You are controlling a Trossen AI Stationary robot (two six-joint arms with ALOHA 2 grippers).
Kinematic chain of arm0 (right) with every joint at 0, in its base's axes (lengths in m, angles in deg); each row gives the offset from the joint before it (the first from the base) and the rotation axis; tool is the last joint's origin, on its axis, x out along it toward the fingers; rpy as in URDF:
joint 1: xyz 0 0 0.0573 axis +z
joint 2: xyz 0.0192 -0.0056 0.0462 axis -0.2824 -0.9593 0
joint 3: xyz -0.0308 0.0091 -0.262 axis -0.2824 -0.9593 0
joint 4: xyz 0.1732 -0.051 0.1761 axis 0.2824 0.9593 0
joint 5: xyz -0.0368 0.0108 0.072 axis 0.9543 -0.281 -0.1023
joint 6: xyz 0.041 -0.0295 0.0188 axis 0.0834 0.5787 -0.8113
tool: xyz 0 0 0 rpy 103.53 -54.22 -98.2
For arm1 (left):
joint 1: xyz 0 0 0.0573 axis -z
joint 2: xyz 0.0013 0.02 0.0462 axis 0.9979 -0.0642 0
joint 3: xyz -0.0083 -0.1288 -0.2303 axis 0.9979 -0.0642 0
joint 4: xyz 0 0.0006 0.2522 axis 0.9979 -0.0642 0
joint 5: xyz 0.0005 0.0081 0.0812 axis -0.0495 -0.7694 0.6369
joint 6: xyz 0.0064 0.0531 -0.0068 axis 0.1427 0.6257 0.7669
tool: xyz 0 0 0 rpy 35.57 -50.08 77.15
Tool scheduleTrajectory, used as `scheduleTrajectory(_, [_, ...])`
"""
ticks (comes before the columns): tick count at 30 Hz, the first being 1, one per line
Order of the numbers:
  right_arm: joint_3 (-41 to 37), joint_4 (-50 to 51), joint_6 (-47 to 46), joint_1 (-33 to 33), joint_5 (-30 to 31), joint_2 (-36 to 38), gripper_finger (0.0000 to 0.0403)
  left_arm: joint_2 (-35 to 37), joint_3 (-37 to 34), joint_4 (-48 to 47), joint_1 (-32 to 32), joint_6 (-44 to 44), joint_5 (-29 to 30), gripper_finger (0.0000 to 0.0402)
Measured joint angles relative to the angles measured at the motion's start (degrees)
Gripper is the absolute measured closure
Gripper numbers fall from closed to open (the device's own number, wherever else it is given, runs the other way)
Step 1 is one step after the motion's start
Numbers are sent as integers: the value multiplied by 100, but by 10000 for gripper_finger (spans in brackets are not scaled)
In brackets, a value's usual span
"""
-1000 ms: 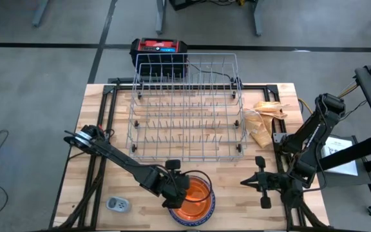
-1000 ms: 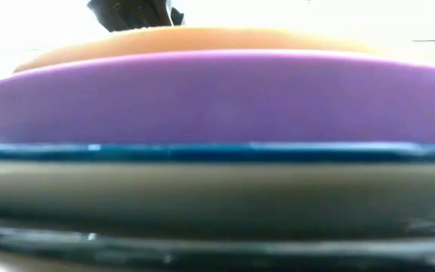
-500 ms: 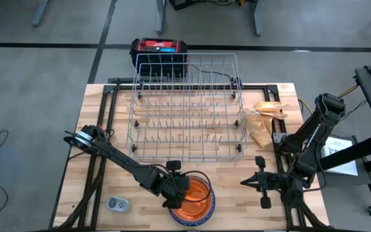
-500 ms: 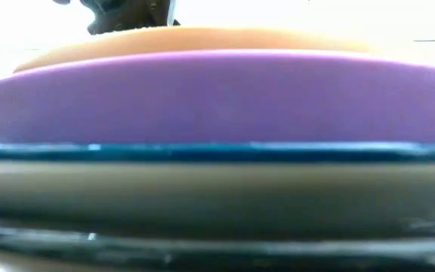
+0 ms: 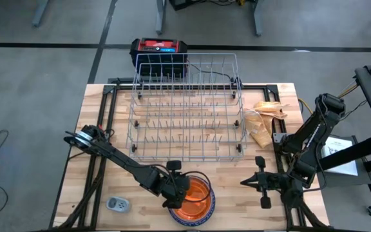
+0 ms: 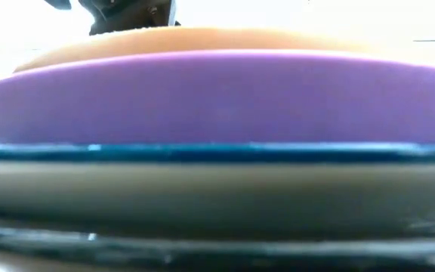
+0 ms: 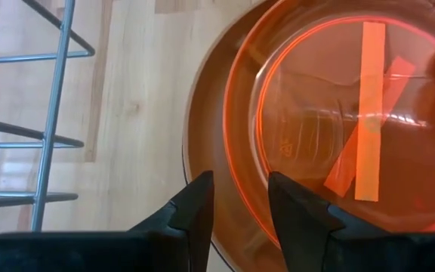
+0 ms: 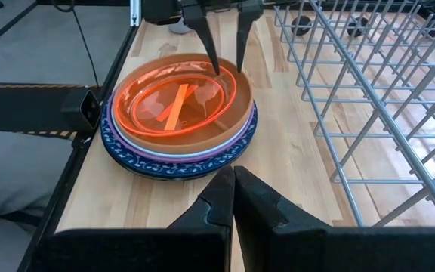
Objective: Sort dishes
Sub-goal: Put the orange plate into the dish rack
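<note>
The counter (image 5: 237,174) carries the empty wire rack (image 5: 187,106) across its middle and, at its near edge, the stack of dishes (image 5: 193,201), plates piled one on another. Between a second ago and now almost nothing large moves: rack, stack and both arms sit in the same places in the high view.

The change is small and lies at the left hand (image 7: 240,208). Its fingers narrow a little over the last second and then stop, and they now straddle the rim of the orange plate (image 7: 346,136), one finger (image 7: 198,208) outside over the brown plate's (image 7: 206,128) rim and the other inside the orange plate's wall. In the right wrist view the same two fingers come down on the far edge of the orange plate, which lies in the brown plate on top of the purple, white and blue speckled plates.

Whether the pads actually press the orange plate's wall cannot be told; a gap seems to remain around it. I judge the closing as paused, not finished, so the orange plate is bracketed but probably not yet gripped. The task itself has hardly begun: nothing stands in the rack, and the orange plate must come off before the others can be sorted.

The right hand (image 8: 232,189) waits, fingers pressed together and empty, over the counter's right side.
</note>
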Motion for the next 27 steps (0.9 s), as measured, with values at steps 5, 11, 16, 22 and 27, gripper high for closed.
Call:
scheduleTrajectory(5, [0,2,1,0,0,0,403,-79,-3,77,0,50,91,286])
scheduleTrajectory(11, [0,7,2,0,2,-1,403,-98,-3,56,0,67,92,290])
scheduleTrajectory(16, [0,11,2,0,2,-2,403,-98,13,41,-4,152,123,346])
scheduleTrajectory(22, [0,11,2,0,2,-2,403,-100,91,-54,-15,169,154,392])
scheduleTrajectory(27, [0,13,2,0,2,-2,403,-100,363,-706,-5,-11,376,400])
